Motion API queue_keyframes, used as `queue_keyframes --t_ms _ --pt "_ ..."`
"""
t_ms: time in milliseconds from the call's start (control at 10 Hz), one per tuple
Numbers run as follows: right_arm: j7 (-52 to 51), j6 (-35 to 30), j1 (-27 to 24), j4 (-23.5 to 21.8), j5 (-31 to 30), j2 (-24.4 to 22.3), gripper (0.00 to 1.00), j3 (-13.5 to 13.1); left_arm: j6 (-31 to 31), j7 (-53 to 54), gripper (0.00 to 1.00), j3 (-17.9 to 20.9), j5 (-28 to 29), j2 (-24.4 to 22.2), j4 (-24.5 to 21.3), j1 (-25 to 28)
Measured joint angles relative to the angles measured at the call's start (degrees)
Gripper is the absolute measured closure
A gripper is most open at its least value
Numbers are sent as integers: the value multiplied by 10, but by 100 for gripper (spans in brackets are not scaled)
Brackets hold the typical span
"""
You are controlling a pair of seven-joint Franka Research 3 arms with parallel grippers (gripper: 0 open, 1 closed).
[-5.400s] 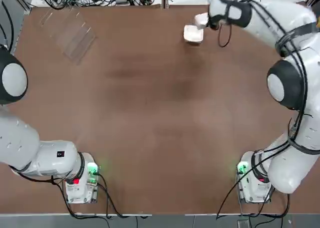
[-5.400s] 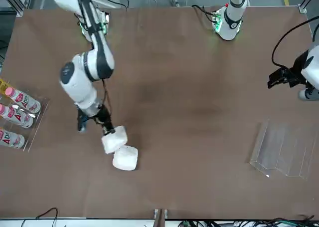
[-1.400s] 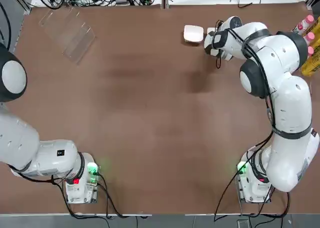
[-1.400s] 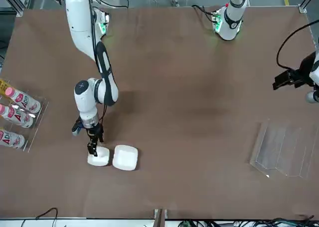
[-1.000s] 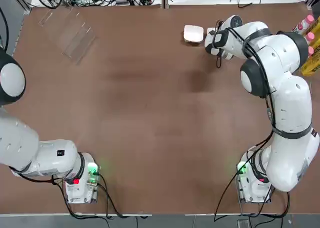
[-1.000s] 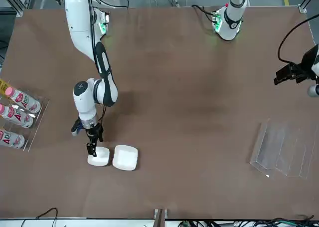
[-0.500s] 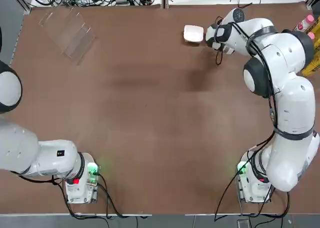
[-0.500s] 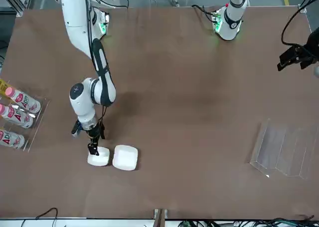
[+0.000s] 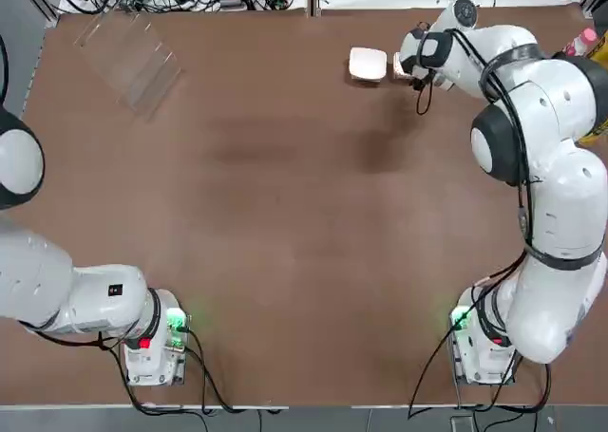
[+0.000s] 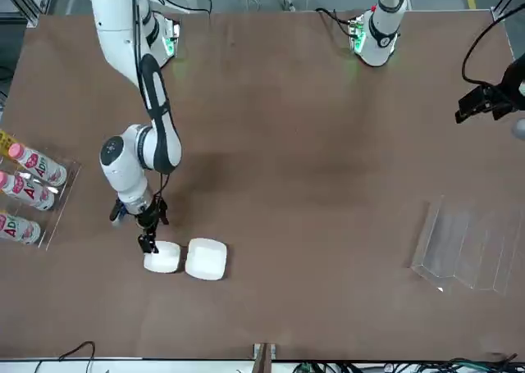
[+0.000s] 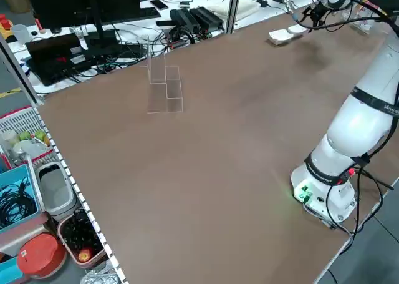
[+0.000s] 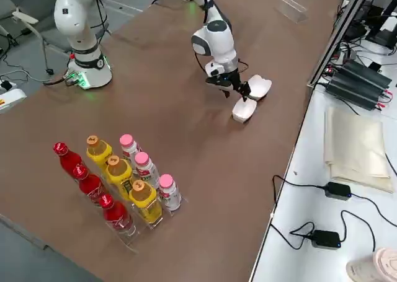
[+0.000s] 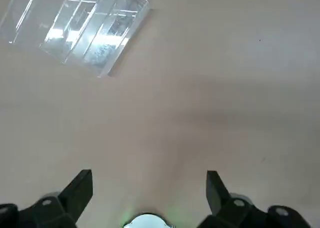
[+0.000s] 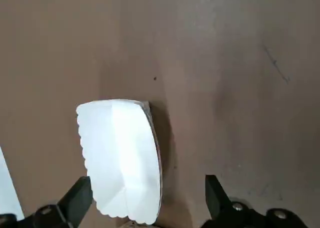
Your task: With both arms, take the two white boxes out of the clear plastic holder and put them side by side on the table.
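While the right gripper (image 10: 149,246) hovers at the near-side white box (image 10: 162,257) with its fingers spread wide, the larger white box (image 10: 206,259) lies just beside that one on the brown tabletop (image 10: 287,176). The left gripper (image 13: 150,188), fingers also apart, hangs near the clear plastic holder (image 10: 467,246).

Even, fairly bright light on my brown tabletop (image 9: 285,214); soft shadows only. Left wrist view: sharp white glare along the clear plastic holder (image 13: 95,30); tabletop hazy. Right wrist view: dimmer, a pale highlight down one white box (image 14: 120,158), dark shadow beside it.
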Motion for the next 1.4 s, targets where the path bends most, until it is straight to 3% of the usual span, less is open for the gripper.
queue_keyframes --t_ms 400,600,900,1000,1200,1400 --pt "-26 -93 4 7 -90 -39 0 -42 0 2 0 2 1 0 0 3" --pt "-89 -142 4 8 -102 -62 0 -63 0 2 0 2 1 0 0 2" --pt "-161 -194 4 10 -176 -90 0 -81 0 0 0 -2 1 2 0 -2" --pt "-201 -229 4 15 -196 -96 0 -84 0 -1 0 -3 1 5 0 -4" --pt "-325 -365 1 50 -208 -104 0 -111 0 -1 0 -4 1 8 0 -5" --pt "-419 -415 -3 74 -217 -117 0 -135 0 -1 0 -7 1 8 0 -5"
